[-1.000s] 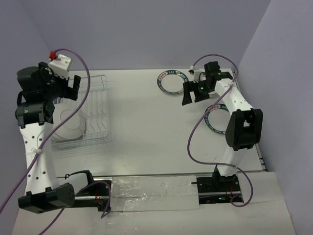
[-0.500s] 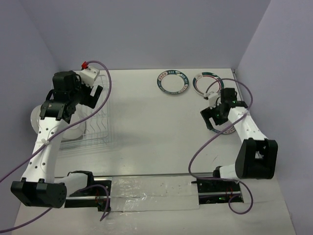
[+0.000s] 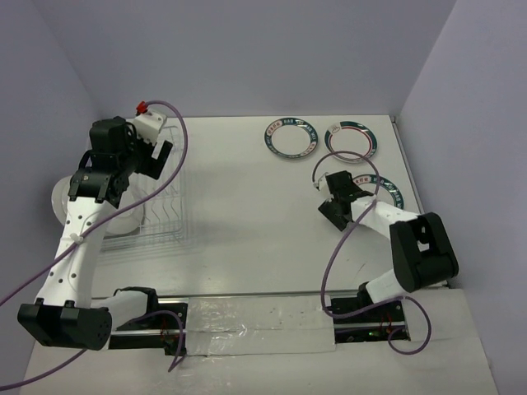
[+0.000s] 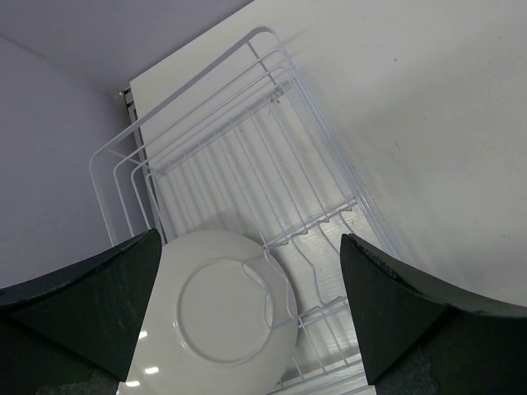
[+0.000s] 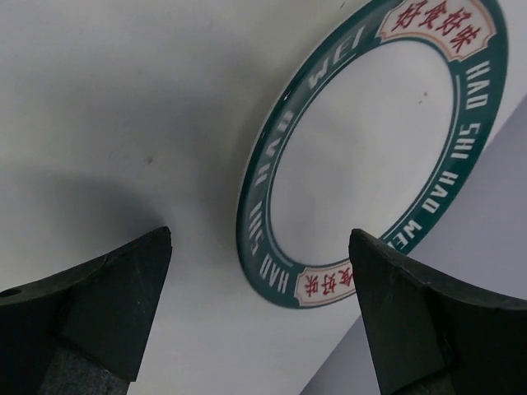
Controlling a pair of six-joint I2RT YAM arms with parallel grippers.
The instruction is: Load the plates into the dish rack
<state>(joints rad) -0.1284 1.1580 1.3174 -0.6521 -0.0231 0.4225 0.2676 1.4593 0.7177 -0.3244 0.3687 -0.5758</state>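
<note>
**Top view.** The dish rack sits at 9 o'clock on the bench. The left claw is above the rack's far end. A teal-rimmed plate and a second plate lie flat near 1 o'clock. A third plate at 3 o'clock is partly covered by the right arm.

**Left wrist view.** The left claw's jaws are spread wide and hold nothing. Below them a racked plate rests among the rack's wires, plain white underside up. The top view shows only a white patch there.

**Right wrist view.** The right claw is wide apart and empty, above the third plate's rim. The red rim lettering is legible only here.
</note>
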